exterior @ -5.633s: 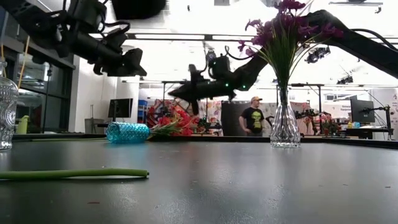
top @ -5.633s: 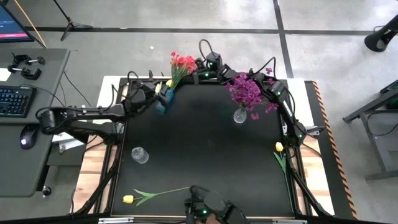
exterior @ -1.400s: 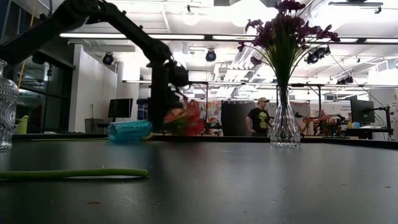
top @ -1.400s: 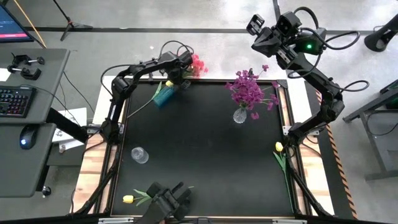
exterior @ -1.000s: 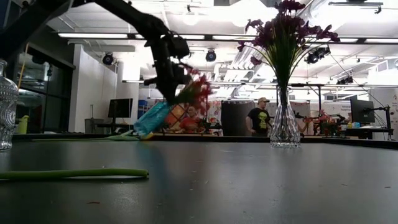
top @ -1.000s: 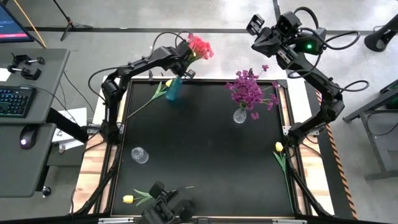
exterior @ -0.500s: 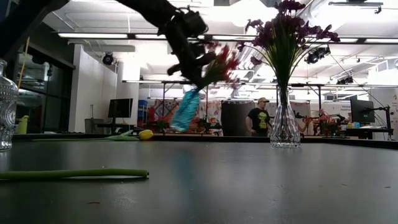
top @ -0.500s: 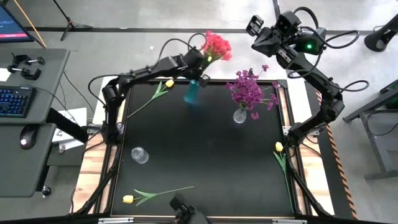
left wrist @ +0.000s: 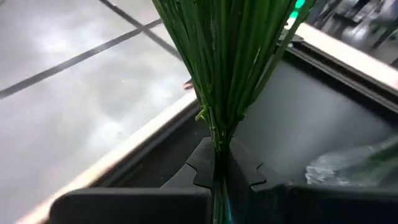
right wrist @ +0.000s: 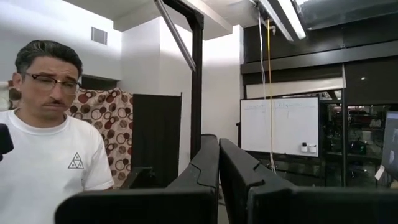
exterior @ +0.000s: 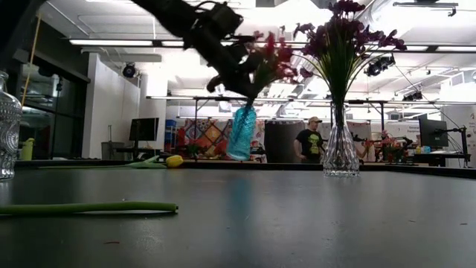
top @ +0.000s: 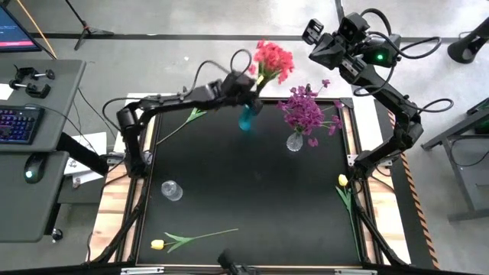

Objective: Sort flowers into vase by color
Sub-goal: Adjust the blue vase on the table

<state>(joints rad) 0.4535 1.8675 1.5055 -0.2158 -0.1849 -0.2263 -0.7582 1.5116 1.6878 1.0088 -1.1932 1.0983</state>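
Observation:
My left gripper [top: 248, 95] is shut on a bunch of red-pink flowers [top: 271, 59] above the table's far edge. The bunch's stems stick into a blue vase [top: 246, 118], which hangs below the gripper [exterior: 240, 132]. Purple flowers [top: 306, 111] stand in a clear glass vase [top: 294, 141] just to the right. One yellow tulip [top: 200, 114] lies at the far left, one [top: 344, 183] at the right edge and one [top: 158, 244] at the front. My right gripper [top: 313, 32] is shut and empty, held high beyond the far right corner. My left gripper pinches the bundle of green stems [left wrist: 217, 134] of the red-pink bunch between its two fingers, just above the blue vase's mouth. The fingers lie across the stems. The blooms fan out above the fingers. The vase hangs nearly upright on the stems, clear of the table.
An empty clear glass vase [top: 172, 189] stands on the table's left side; it also shows in the low view [exterior: 7, 134]. The front tulip's stem [exterior: 89, 208] lies across the near table. A person [right wrist: 50, 143] stands in the room beyond the table.
My left gripper has risen and gone toward the table's right edge along the far side, carrying the red-pink bunch. The blue vase has swung from tilted to nearly upright and hangs clear. The yellow tulip that lay beside it stays on the table.

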